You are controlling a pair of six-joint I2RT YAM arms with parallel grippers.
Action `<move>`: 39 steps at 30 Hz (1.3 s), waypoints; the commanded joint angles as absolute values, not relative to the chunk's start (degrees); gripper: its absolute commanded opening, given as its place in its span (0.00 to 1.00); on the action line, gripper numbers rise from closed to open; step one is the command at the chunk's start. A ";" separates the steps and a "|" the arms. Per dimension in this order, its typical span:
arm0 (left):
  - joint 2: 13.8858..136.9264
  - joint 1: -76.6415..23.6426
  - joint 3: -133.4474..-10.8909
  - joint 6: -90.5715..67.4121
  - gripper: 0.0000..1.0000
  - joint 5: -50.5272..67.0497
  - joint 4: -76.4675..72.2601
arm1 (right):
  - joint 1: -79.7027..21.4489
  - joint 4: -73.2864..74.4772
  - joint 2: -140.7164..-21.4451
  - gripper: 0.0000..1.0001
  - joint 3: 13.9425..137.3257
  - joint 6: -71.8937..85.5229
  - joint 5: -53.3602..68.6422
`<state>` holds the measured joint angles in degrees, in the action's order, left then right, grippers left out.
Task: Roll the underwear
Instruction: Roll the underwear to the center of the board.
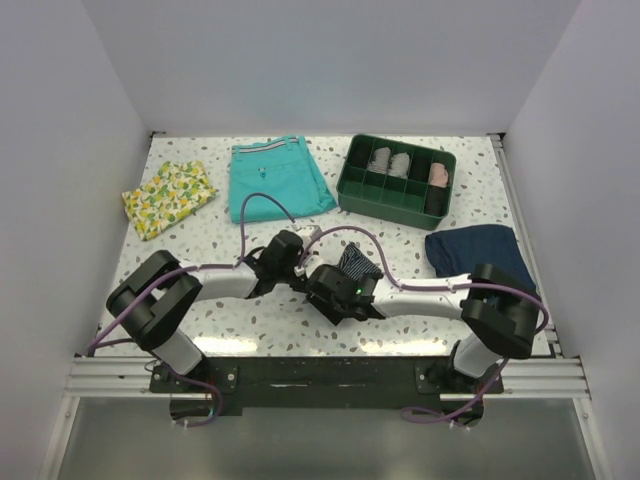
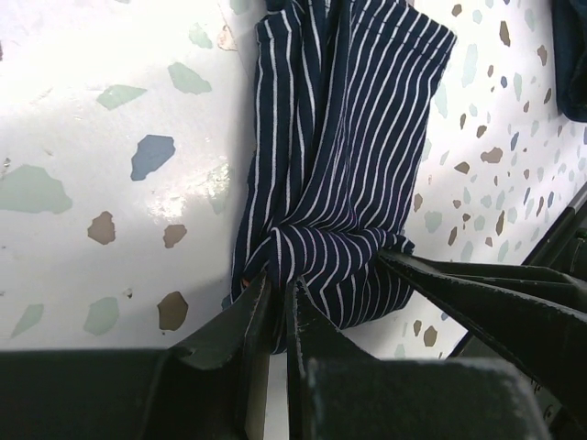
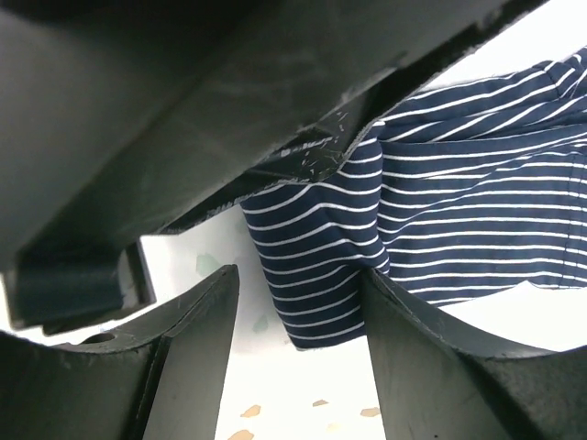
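The underwear (image 1: 353,262) is a small bunched navy pinstriped cloth lying between the two grippers at the table's middle. In the left wrist view it (image 2: 339,156) lies lengthwise, gathered at its near end. My left gripper (image 2: 273,295) is shut on that gathered near edge; it also shows in the top view (image 1: 318,260). My right gripper (image 3: 298,307) is open, with a folded corner of the underwear (image 3: 321,266) between its jaws, against the right finger (image 3: 413,348). It sits just in front of the cloth in the top view (image 1: 343,278).
Teal shorts (image 1: 278,178) and a yellow lemon-print cloth (image 1: 168,197) lie at the back left. A green divided tray (image 1: 352,190) with rolled items stands at the back right. A plain navy garment (image 1: 480,250) lies at the right, by the right arm.
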<state>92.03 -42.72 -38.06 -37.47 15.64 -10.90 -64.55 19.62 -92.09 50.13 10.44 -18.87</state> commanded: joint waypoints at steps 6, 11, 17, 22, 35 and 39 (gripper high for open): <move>90.97 -41.14 -36.74 -34.63 0.10 16.34 -8.44 | -64.16 22.42 -98.26 0.46 48.87 16.26 -15.30; 90.09 -38.68 -36.12 -34.02 0.10 17.49 -8.70 | -64.34 20.83 -98.09 0.44 47.20 18.63 -14.24; 89.74 -36.83 -36.21 -34.01 0.18 18.28 -8.44 | -65.21 18.55 -100.19 0.39 45.88 21.97 -14.06; 88.16 -35.07 -35.86 -33.93 0.35 17.58 -7.47 | -65.92 16.27 -102.30 0.30 44.30 23.90 -13.19; 76.13 -27.43 -35.33 -34.45 0.67 7.22 3.68 | -65.92 6.51 -102.39 0.22 42.01 23.56 -5.89; 71.20 -24.79 -34.37 -34.80 0.68 2.20 10.00 | -65.83 6.24 -103.18 0.22 43.68 22.41 -4.23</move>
